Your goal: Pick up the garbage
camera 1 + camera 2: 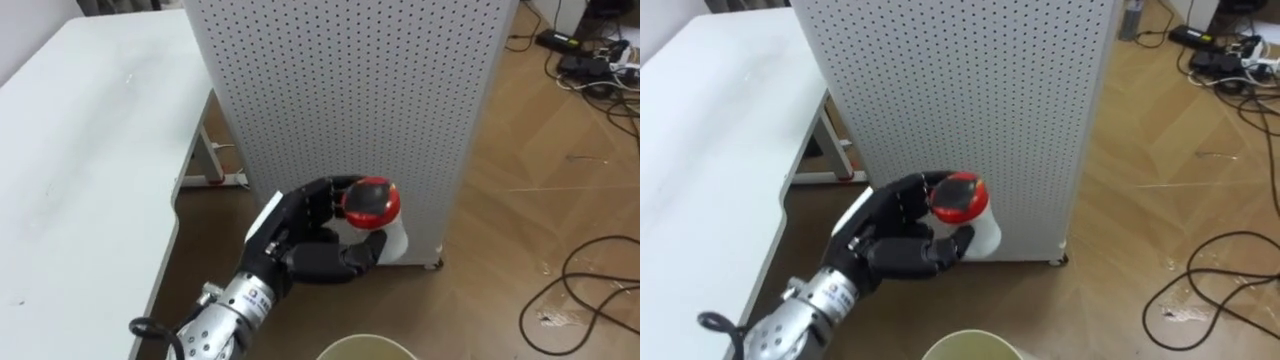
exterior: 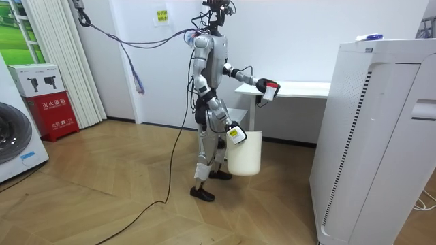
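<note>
Red-capped white bottle (image 1: 372,203) is up in the air in our left hand (image 1: 300,235), fingers and thumb wrapped round it under the cap. Bucket (image 1: 350,345) rim sits at 6 o'clock of it, carried at our right hand (image 2: 236,134); that grip we can't tell. Risk: the bottle looks short of the opening, so letting go here likely lands it on the floor. Perforated cabinet (image 1: 340,100) at 12 o'clock is near, and a swing could clip it.

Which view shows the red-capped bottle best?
Left eye view: the bottle is close up, red cap and white body clear, left hand curled round it. The right eye view shows much the same. The room view shows it small, held out near the table.
</note>
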Tool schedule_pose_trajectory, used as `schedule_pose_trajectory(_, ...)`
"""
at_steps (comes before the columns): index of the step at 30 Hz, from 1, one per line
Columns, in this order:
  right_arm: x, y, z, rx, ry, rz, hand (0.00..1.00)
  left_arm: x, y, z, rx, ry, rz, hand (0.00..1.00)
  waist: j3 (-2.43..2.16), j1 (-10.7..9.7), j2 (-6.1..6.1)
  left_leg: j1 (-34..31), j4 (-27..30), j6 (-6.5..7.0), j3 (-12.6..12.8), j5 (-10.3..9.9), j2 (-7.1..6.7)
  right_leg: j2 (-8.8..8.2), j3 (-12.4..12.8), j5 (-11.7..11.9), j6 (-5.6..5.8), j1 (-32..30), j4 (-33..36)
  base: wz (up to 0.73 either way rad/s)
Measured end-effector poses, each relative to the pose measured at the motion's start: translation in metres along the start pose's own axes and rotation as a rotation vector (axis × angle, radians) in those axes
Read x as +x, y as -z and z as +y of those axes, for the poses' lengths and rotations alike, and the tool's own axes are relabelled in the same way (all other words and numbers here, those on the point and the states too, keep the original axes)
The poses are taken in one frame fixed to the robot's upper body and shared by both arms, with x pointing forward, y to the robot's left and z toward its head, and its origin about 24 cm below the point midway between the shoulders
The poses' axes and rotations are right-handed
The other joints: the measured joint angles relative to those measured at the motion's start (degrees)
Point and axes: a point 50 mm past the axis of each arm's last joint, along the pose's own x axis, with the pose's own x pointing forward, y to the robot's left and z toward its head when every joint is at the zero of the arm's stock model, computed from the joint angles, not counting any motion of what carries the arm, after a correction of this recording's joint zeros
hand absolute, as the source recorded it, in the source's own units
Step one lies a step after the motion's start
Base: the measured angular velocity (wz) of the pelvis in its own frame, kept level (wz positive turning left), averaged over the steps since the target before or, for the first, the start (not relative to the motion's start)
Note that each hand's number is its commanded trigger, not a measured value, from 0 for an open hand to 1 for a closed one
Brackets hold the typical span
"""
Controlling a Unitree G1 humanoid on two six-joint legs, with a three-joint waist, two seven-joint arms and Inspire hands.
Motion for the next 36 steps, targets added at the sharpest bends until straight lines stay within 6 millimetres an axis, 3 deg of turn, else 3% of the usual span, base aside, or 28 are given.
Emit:
schedule_pose_trajectory(4,0.001,-0.004,-0.002,-0.005,0.004,-0.017,1.0,-0.005,0.018,-0.005,0.001,0.029,0.072,1.0,0.03,-0.1,0.04,-1.2,0.2,0.03,-0.1,0.0,0.0,-0.07,0.1,0.0,0.0,-1.3,0.4,0.0)
schedule_pose_trajectory(6,0.003,-0.006,-0.003,-0.007,0.005,-0.021,1.0,-0.01,0.028,-0.012,0.004,0.071,0.112,1.0,0.34,-0.1,-0.02,-1.6,0.2,0.04,-0.1,0.0,-0.01,-0.12,0.1,0.0,0.03,-1.9,0.8,0.0)
schedule_pose_trajectory(8,0.005,-0.007,-0.003,-0.007,0.007,-0.019,1.0,-0.012,0.036,-0.015,0.006,0.099,0.136,1.0,0.37,-0.2,-0.05,-1.8,0.2,0.04,-0.1,0.0,-0.02,-0.11,0.1,0.0,0.04,-2.1,0.8,0.0)
schedule_pose_trajectory(17,0.011,-0.03,-0.006,-0.024,0.013,-0.082,1.0,-0.017,0.059,-0.012,-0.009,0.09,0.219,1.0,0.65,-1.2,-0.2,-6.4,0.7,0.44,1.5,0.6,0.13,-0.18,2.1,-0.1,0.05,-8.6,3.8,-0.09)
schedule_pose_trajectory(21,0.015,-0.038,-0.009,-0.028,0.02,-0.095,1.0,-0.023,0.079,-0.011,-0.029,0.065,0.3,1.0,0.75,-1.3,-0.13,-8.3,1.5,0.6,2.3,0.7,0.61,-0.25,2.4,-0.1,0.05,-11.1,5.1,-0.09)
schedule_pose_trajectory(31,0.02,-0.048,-0.008,-0.026,0.035,-0.118,1.0,-0.03,0.095,-0.011,-0.019,0.048,0.368,1.0,1.56,-1.2,0.23,-13.8,3.1,1.04,3.5,1.4,1.14,-0.22,4.4,-0.4,-0.21,-18.9,10.0,-0.08)
schedule_pose_trajectory(32,0.021,-0.048,-0.007,-0.023,0.032,-0.109,1.0,-0.031,0.099,-0.01,-0.003,0.05,0.386,0.74,1.59,-1.3,0.18,-14.0,3.2,1.07,3.9,1.4,1.23,-0.25,4.7,-0.5,-0.26,-19.4,10.3,-0.14)
schedule_pose_trajectory(33,0.022,-0.047,-0.006,-0.02,0.031,-0.103,1.0,-0.033,0.102,-0.009,0.01,0.049,0.402,0.03,1.6,-1.3,0.17,-14.4,3.4,1.09,4.0,1.4,1.27,-0.3,4.7,-0.5,-0.32,-19.9,10.5,-0.11)
schedule_pose_trajectory(36,0.022,-0.045,-0.005,-0.017,0.03,-0.096,1.0,-0.036,0.106,-0.006,0.044,0.048,0.426,0.0,1.87,-1.4,-0.35,-15.4,3.9,1.14,4.1,1.4,1.13,-0.67,4.8,-1.3,-0.32,-21.4,11.6,0.03)
